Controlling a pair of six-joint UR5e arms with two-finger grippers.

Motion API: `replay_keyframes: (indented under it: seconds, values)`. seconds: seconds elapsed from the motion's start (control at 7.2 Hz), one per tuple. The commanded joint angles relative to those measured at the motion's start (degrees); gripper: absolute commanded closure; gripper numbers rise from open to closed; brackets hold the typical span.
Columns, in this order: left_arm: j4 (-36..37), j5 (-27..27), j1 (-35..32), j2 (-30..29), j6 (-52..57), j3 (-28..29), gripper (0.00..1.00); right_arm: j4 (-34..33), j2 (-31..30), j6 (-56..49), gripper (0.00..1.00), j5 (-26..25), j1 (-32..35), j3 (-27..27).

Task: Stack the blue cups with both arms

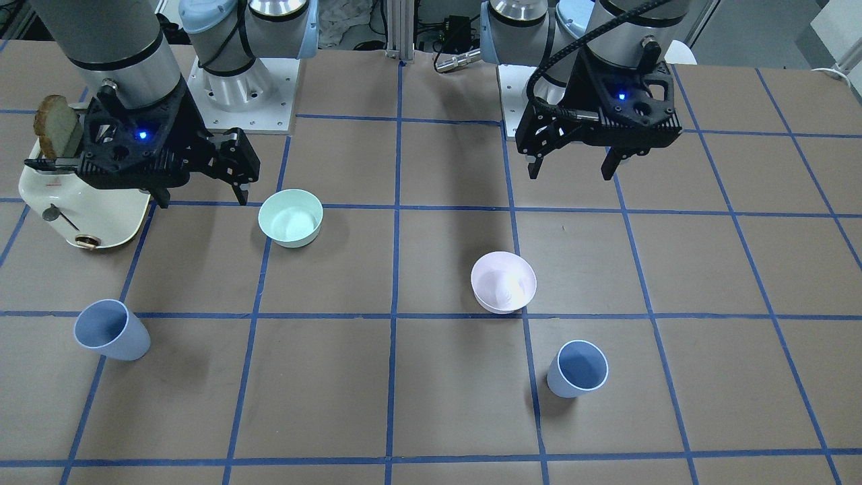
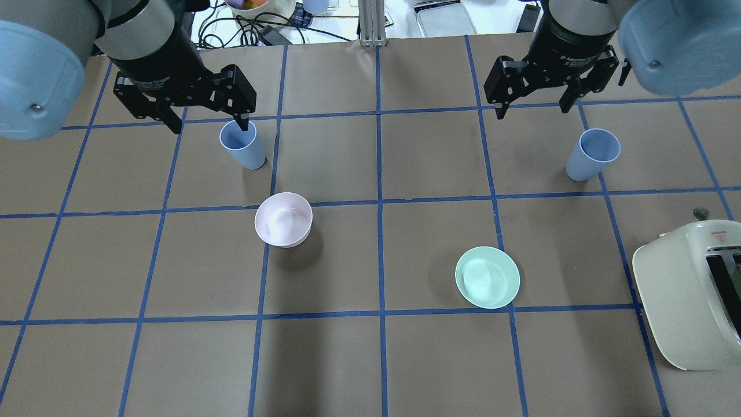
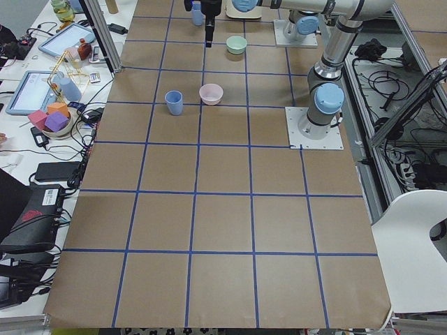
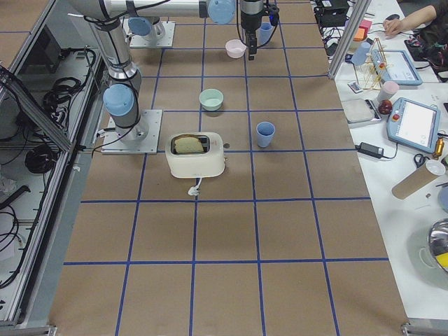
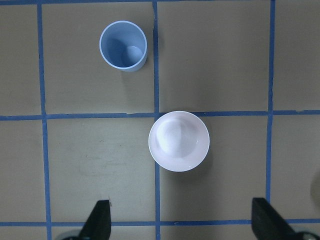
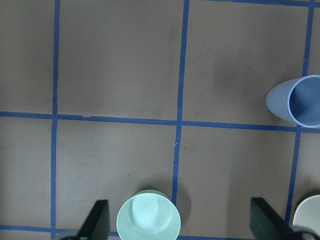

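Observation:
Two pale blue cups stand upright and apart on the brown table. One cup (image 2: pixel 243 145) (image 1: pixel 578 368) (image 5: pixel 123 46) stands on my left side, beyond the pink bowl. The other cup (image 2: pixel 591 153) (image 1: pixel 111 330) (image 6: pixel 300 100) stands on my right side. My left gripper (image 2: pixel 209 126) (image 1: pixel 572 172) (image 5: pixel 180 201) is open and empty, held high above the table over the pink bowl, short of its cup. My right gripper (image 2: pixel 535 110) (image 1: pixel 202 195) (image 6: pixel 180 201) is open and empty, also high, to the inner side of its cup.
A pale pink bowl (image 2: pixel 283 219) (image 5: pixel 178 141) sits near the left cup. A mint-green bowl (image 2: pixel 487 277) (image 6: pixel 148 217) sits on the right half. A cream toaster (image 1: pixel 87 209) (image 2: pixel 689 289) holding bread stands at the right edge. Blue tape lines grid the table.

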Motion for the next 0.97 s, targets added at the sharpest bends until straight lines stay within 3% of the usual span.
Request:
replay_keyframes:
  seconds: [0.0, 0.28, 0.56, 0.83]
  values:
    - [0.0, 0.0, 0.2, 0.0, 0.0, 0.0, 0.0, -0.1, 0.0, 0.0, 0.0, -0.1, -0.1, 0.1]
    - [-1.0, 0.0, 0.7, -2.5, 0.0, 2.7, 0.0, -0.1, 0.0, 0.0, 0.0, 0.0, -0.1, 0.1]
    - [0.7, -0.1, 0.8, -11.4, 0.6, 6.5, 0.0, -0.1, 0.1, 0.0, 0.0, 0.1, -0.3, 0.1]
    - [6.6, 0.4, 1.5, -24.4, 1.6, 13.5, 0.0, -0.9, 1.2, -1.4, 0.0, -0.4, -2.9, 0.6]
